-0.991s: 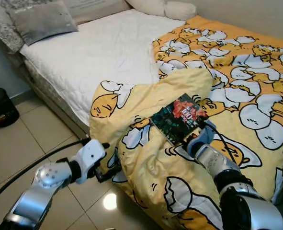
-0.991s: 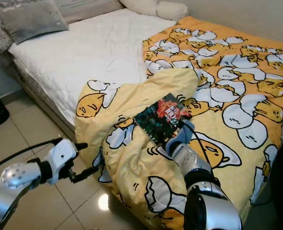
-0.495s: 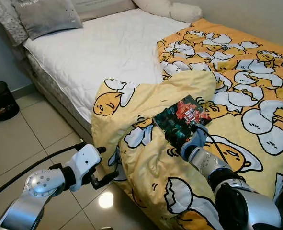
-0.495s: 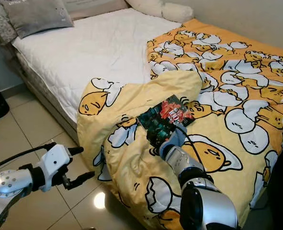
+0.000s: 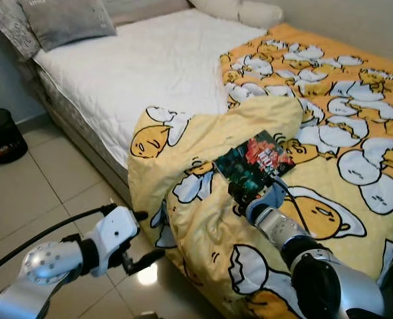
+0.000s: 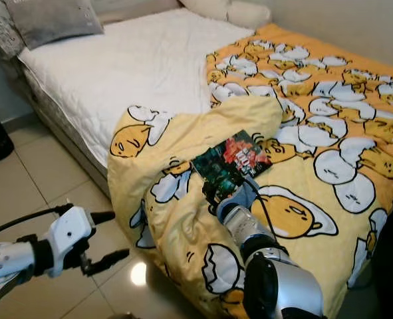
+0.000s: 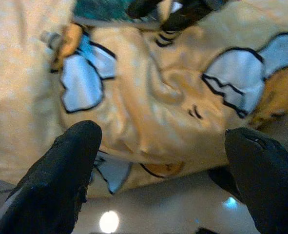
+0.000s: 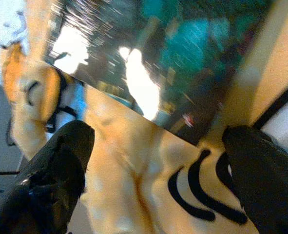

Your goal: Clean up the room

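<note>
Right gripper (image 5: pixel 241 197) spread beside book (image 5: pixel 255 164)

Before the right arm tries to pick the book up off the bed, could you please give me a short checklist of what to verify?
1. Right tool open: ok, the right wrist view shows its fingers spread wide.
2. Right tool lined up with the book: ok, it sits at the book's near edge.
3. Book free of clutter: ok, it lies flat on the yellow duvet with nothing on top.
4. Fingers already around the book's edge: not ok, both are apart from it.
5. Left tool clear of the grasp: ok, it hangs open over the floor beside the bed.
6. Duvet caught under the fingers: cannot tell.
</note>
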Tool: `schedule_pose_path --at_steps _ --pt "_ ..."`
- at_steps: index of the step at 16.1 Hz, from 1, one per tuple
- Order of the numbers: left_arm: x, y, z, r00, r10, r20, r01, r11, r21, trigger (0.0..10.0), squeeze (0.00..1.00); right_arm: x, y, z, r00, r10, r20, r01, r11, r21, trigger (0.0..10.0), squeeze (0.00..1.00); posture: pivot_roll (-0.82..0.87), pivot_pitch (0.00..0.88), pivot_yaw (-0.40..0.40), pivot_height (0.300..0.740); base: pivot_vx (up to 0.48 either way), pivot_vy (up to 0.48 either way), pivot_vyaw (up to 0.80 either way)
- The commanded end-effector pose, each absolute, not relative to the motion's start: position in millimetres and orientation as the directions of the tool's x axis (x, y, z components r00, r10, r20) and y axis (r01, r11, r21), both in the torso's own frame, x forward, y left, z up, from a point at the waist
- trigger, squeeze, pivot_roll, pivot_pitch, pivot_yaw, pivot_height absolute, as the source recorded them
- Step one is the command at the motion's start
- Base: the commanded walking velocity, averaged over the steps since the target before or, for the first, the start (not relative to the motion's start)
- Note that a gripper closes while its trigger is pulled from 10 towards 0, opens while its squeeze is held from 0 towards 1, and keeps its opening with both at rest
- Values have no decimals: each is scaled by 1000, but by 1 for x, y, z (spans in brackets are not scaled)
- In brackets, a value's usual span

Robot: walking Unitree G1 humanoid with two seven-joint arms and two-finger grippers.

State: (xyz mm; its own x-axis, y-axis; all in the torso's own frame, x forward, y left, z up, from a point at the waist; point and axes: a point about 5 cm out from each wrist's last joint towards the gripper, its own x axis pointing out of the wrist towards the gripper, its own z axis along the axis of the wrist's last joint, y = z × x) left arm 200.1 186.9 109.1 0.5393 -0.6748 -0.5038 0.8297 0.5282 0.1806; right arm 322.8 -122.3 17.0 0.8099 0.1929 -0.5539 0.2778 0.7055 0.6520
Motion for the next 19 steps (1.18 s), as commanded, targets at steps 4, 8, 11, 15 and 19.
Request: schedule_pose_path --at_steps 4,8,11,15,19 --pt "192 187 119 560 -662 -498 815 550 184 10000 855 324 -115 19 855 162 -493 348 526 776 10000 0 328 149 2 740 0 0 0" --pt "186 190 120 585 -642 -496 793 583 180 10000 855 348 -115 53 948 145 -285 229 316 921 10000 0 317 114 -12 740 0 0 0" --pt "185 191 119 597 -633 -492 781 598 179 10000 859 356 -118 65 969 135 -206 168 250 954 10000 0 307 92 -14 740 0 0 0" --pt "184 192 117 603 -627 -492 775 606 178 10000 859 358 -127 67 975 84 -205 182 226 957 1843 0 303 78 -12 740 0 0 0" --pt "188 190 120 613 -632 -475 770 611 181 10000 855 358 -127 66 974 83 -211 188 230 955 0 0 306 77 -12 740 0 0 0"
